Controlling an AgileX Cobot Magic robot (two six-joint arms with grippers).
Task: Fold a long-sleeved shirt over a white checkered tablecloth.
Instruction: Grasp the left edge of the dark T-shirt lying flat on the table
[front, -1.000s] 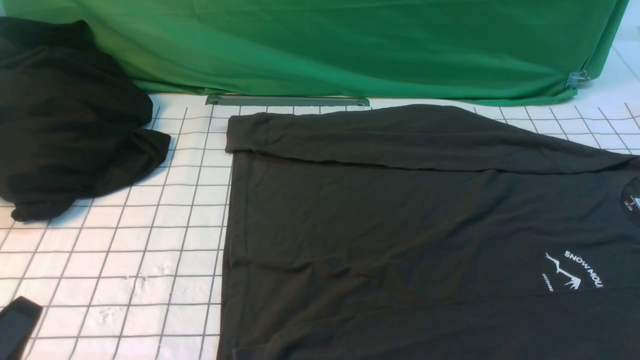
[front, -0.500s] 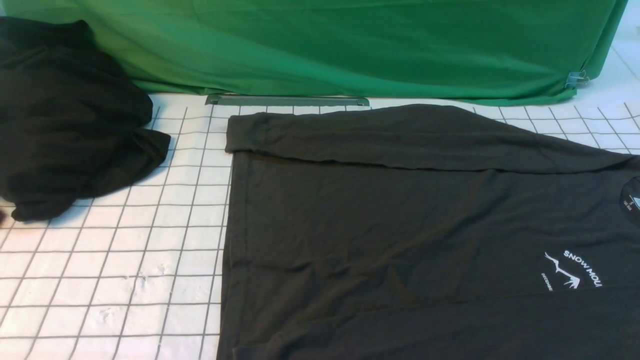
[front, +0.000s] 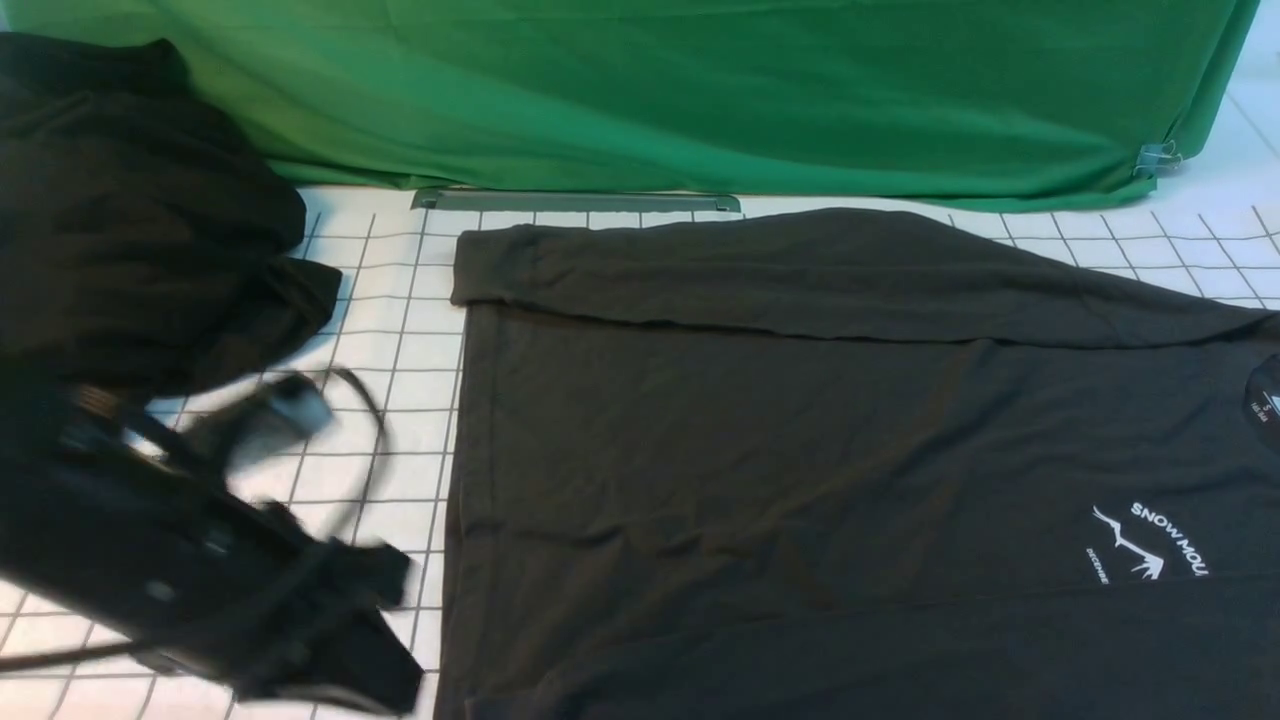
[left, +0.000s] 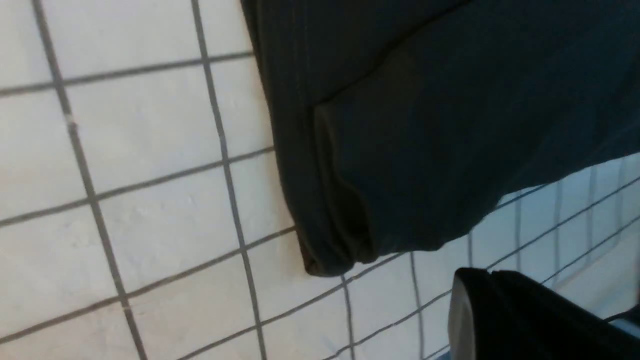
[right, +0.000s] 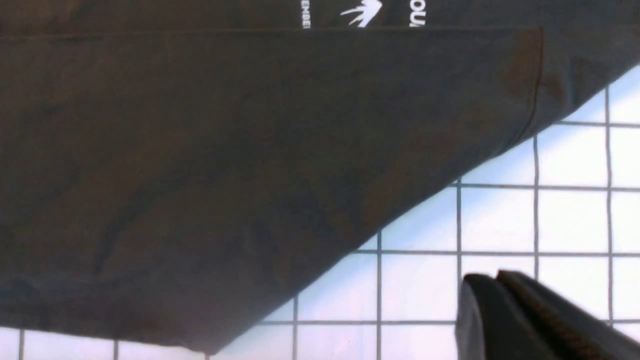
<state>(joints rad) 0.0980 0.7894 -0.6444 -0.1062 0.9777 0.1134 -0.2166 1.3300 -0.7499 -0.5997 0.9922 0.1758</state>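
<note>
Lying flat on the white checkered tablecloth (front: 400, 330), the long-sleeved shirt (front: 800, 450) fills most of the front view. Its neck points to the robot's right and its bottom edge points to the robot's left. One sleeve is folded along the far side of the shirt. The other sleeve lies across the near side, just under the small white picture and letters (front: 1145, 545). The left gripper (left: 470, 310) is over the tablecloth, just beside the shirt's bottom near corner, where the sleeve end lies. It looks blurry in the front view. Its fingers are together and it holds nothing. The right gripper (right: 500, 305) shows only in its own wrist view. It is over the tablecloth, near the slanted edge of the shirt's near sleeve, but it is not touching the shirt. Its fingers are pressed together and they hold nothing. A black heap of clothes (front: 130, 230) sits well apart from the shirt, past its bottom edge. A green cloth (front: 700, 90) hangs behind the shirt, with a grey bar (front: 575, 201) lying between them.
</note>
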